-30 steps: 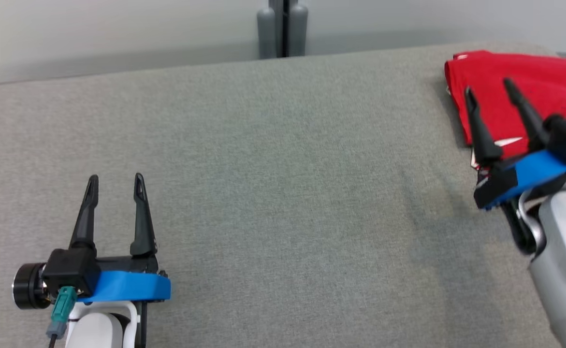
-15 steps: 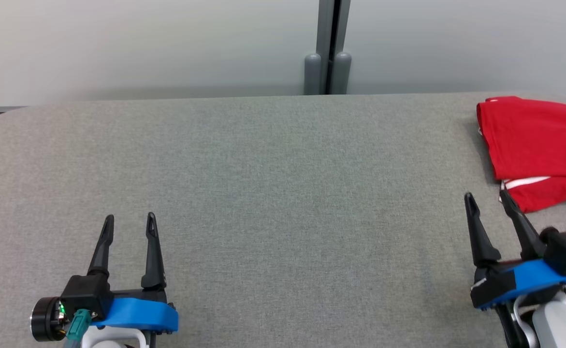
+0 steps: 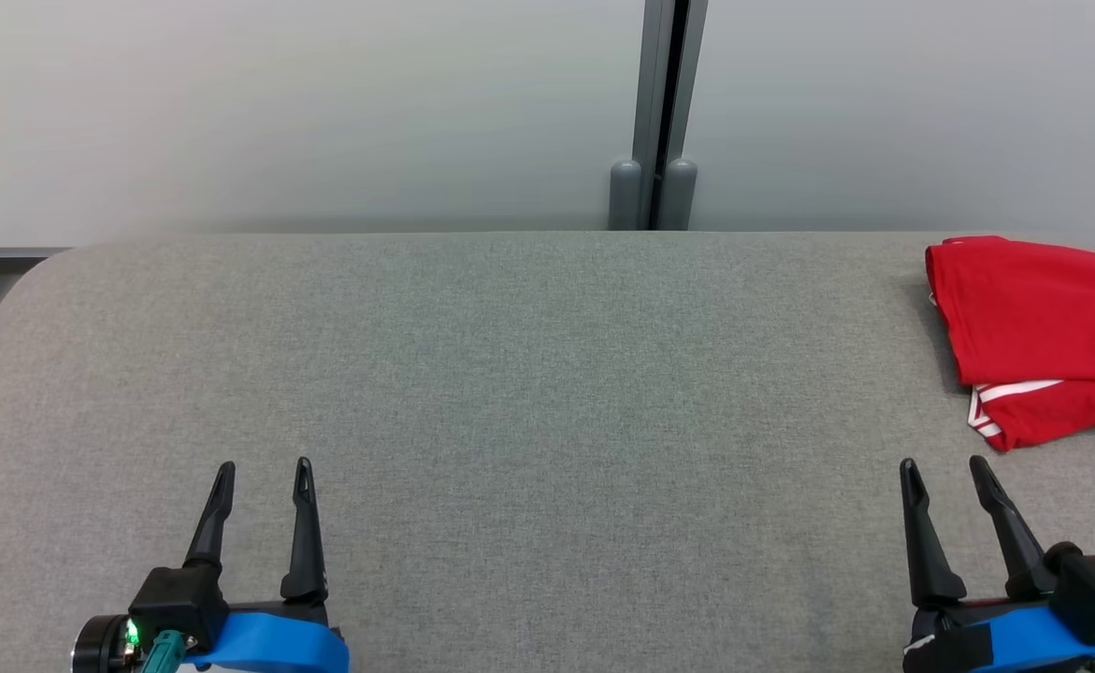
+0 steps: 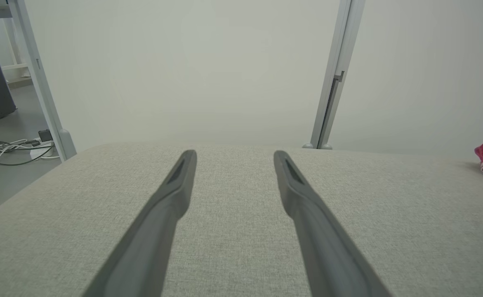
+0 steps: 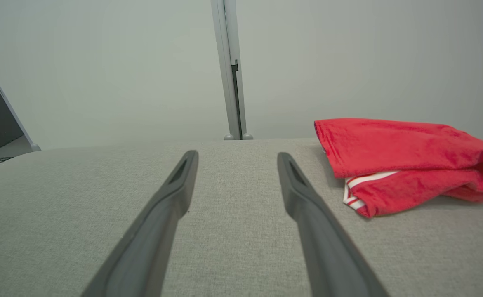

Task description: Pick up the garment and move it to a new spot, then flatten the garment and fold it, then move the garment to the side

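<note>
On my left, the left gripper (image 3: pixel 265 465) hovers low over the grey woven-fabric tabletop (image 3: pixel 547 393), dark fingers spread, nothing between them. Further right, the right gripper (image 3: pixel 942 463) is spread too, and empty. Far right, the folded red cloth garment with white stripes (image 3: pixel 1043 318) lies close to the table's far edge, near those fingers. My worry is that a careless sweep snags a fold, opens it, or nudges the garment off.

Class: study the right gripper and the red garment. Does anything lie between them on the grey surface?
Nothing visible does. Only bare grey surface separates the open right gripper from the folded red garment, which lies just ahead and to its right.
</note>
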You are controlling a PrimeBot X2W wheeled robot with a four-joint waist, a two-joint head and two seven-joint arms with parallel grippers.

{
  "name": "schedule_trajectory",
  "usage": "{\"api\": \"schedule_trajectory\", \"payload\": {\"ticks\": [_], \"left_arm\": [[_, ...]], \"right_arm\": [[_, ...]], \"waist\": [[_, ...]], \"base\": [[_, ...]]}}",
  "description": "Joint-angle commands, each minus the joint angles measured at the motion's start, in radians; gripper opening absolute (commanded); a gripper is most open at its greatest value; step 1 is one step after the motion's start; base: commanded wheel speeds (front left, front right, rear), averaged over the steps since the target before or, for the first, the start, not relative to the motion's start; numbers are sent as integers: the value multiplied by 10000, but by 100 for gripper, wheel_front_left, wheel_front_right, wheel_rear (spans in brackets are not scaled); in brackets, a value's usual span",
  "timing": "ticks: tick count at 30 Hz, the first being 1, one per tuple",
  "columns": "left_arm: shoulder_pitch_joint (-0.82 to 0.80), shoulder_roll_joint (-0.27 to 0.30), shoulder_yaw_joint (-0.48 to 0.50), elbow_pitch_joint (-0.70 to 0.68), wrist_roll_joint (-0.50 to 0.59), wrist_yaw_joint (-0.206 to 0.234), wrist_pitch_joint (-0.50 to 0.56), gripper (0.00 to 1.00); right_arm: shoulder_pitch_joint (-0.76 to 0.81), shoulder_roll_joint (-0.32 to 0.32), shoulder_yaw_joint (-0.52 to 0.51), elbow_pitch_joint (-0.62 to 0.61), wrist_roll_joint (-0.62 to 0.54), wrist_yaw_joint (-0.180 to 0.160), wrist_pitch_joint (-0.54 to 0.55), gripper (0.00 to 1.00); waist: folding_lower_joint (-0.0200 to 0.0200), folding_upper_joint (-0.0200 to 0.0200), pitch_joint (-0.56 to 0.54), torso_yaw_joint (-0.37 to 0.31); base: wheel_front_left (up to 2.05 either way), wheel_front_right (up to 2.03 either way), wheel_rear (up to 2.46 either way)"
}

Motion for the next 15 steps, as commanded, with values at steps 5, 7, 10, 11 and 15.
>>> {"api": "schedule_trajectory", "payload": {"ticks": [5,7,10,11,15], "left_arm": [[156,0,135,89,-25,-90,4,100],[196,-1,170,132,-35,-127,4,100],[240,-11,160,133,9,-131,4,100],[250,-14,150,121,24,-115,4,100],[247,-25,136,86,34,-101,4,100]], "right_arm": [[422,198,-50,-475,-245,5,116,100],[506,242,-59,-595,-289,5,154,100],[545,294,-75,-732,-313,5,215,100],[558,296,-82,-771,-328,5,245,100],[576,315,-102,-856,-331,5,294,100]], "waist": [[1,2,-126,-24],[1,2,-154,-46],[1,2,-170,-79],[1,2,-165,-88],[1,2,-149,-116]], "base": [[0,0,0],[0,0,0],[0,0,0],[0,0,0],[0,0,0]]}}
